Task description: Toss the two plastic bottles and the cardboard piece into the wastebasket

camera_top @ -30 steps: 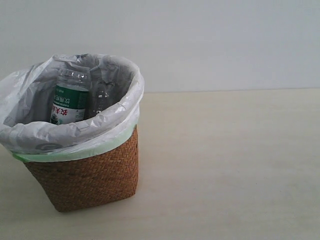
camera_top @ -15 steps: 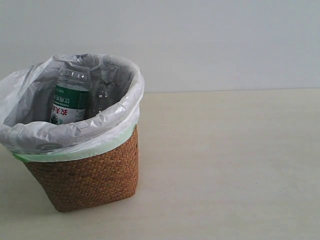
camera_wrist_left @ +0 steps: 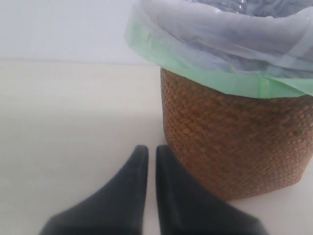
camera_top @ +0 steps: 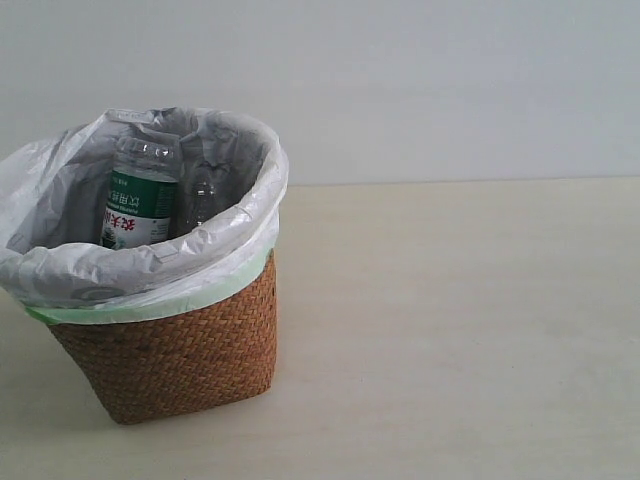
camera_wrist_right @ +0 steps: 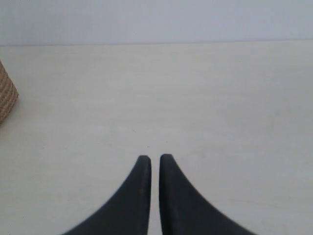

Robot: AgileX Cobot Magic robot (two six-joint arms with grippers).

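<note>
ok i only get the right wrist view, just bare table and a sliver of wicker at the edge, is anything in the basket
observer: Yes. The exterior view shows the green-labelled bottle standing inside the wastebasket.
operator: and the other bottle
observer: A second clear bottle shows right beside it, also inside. Its label is hidden, so I cannot tell which bottle it is.
operator: where's the left gripper
observer: The left wrist view shows the left gripper raised, back from the basket's wicker wall. Its fingers are nearly together and it holds nothing.
</note>
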